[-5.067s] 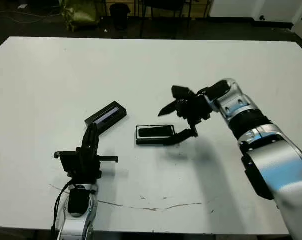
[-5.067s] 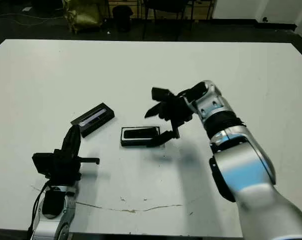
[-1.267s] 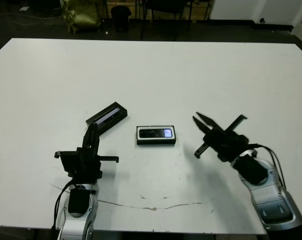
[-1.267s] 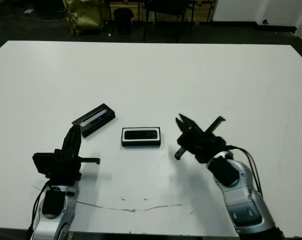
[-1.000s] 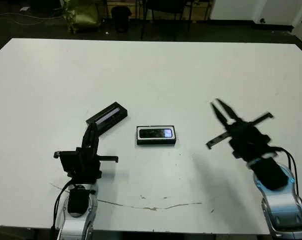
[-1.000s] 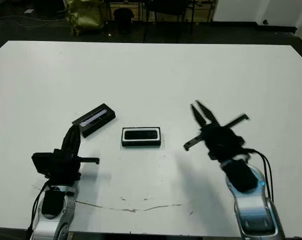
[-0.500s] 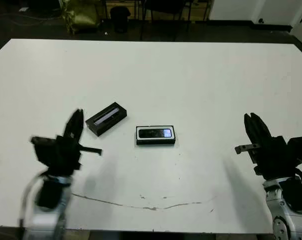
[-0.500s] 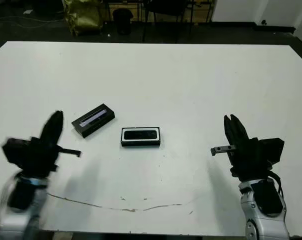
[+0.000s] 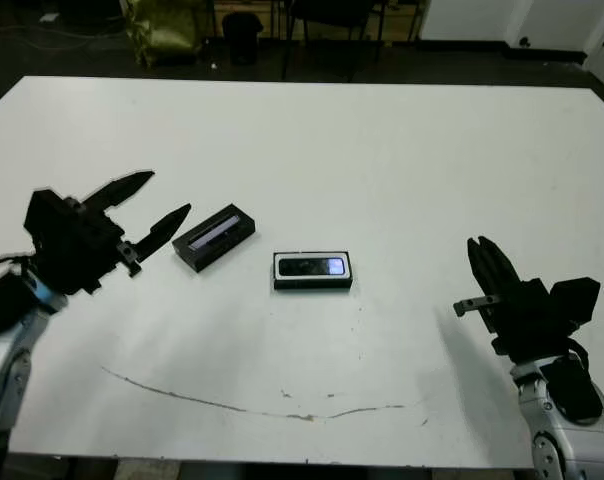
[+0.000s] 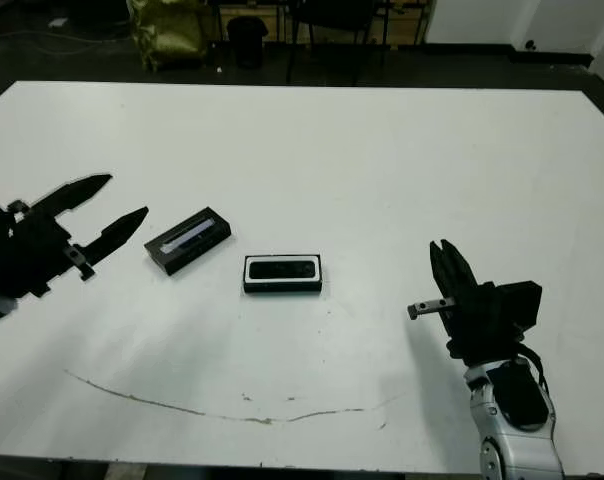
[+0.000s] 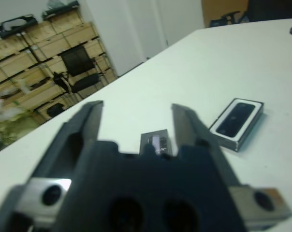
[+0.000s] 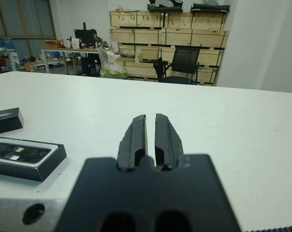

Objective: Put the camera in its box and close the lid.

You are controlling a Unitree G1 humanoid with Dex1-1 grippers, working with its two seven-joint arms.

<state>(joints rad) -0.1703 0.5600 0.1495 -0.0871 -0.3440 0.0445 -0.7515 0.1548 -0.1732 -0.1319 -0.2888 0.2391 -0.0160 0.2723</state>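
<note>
A: Okay, starting with the camera. Lying where?

B: Sitting inside the box, glossy face up, white lining showing around it. Resting near the middle of the white table, a bit toward the front edge.

A: And spotting the lid where?

B: Lying flat on the table just beside the box, on the robot's left and slightly further back. Angled diagonally, window strip facing up. Not touching the box, not covering it.

A: Checking the left gripper now.

B: Hovering over the table's left side, near the lid but apart from it. Fingers spread wide and pointing toward the lid, gripping nothing. Showing the lid between the two fingers in the left wrist view, with the box off to one side.

A: Then the right gripper?

B: Sitting well apart from the box, over the right front of the table. Fingers pressed almost together, leaving only a thin slit, holding nothing and pointing away from the robot.
</note>
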